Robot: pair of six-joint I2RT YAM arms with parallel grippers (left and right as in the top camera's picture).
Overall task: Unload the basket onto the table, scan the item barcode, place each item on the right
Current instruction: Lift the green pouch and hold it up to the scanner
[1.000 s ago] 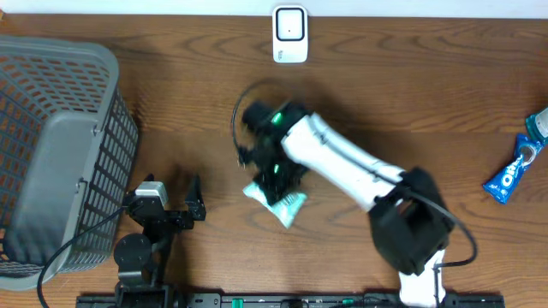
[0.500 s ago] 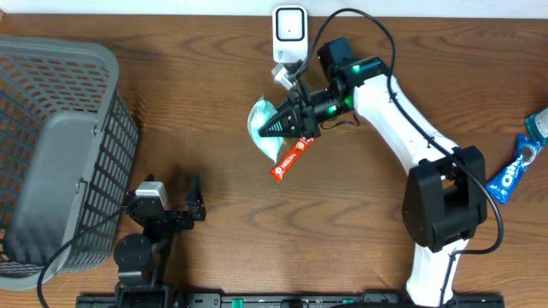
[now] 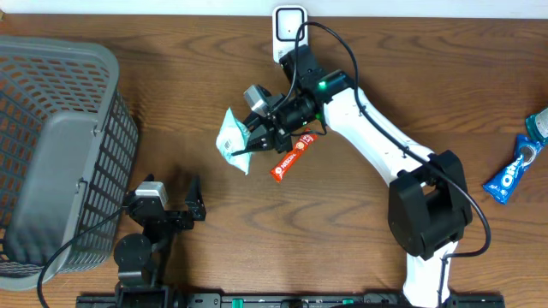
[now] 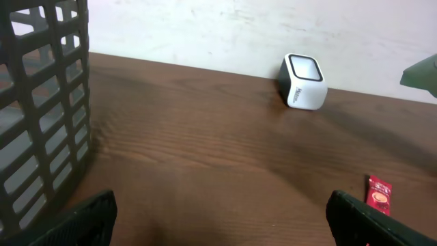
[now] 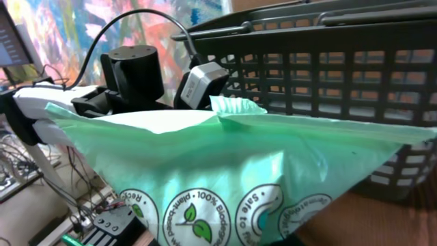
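Gripping a green "100% plant-based" bag (image 5: 225, 164), right fingers (image 3: 261, 137) clenched, left fingers (image 4: 369, 219) spread, Oreo pack (image 3: 507, 178) apart.

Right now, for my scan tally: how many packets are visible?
3: green bag in right gripper, red sachet on the table, blue pack at right edge; others may be hidden.

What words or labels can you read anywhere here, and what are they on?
"plant-based": round badge on the green bag.
"100% Biodegr", cut off: same badge.
"Safe to", rest hidden: next badge on that bag.
"OREO": blue packet.
Red sachet: print too small to read.
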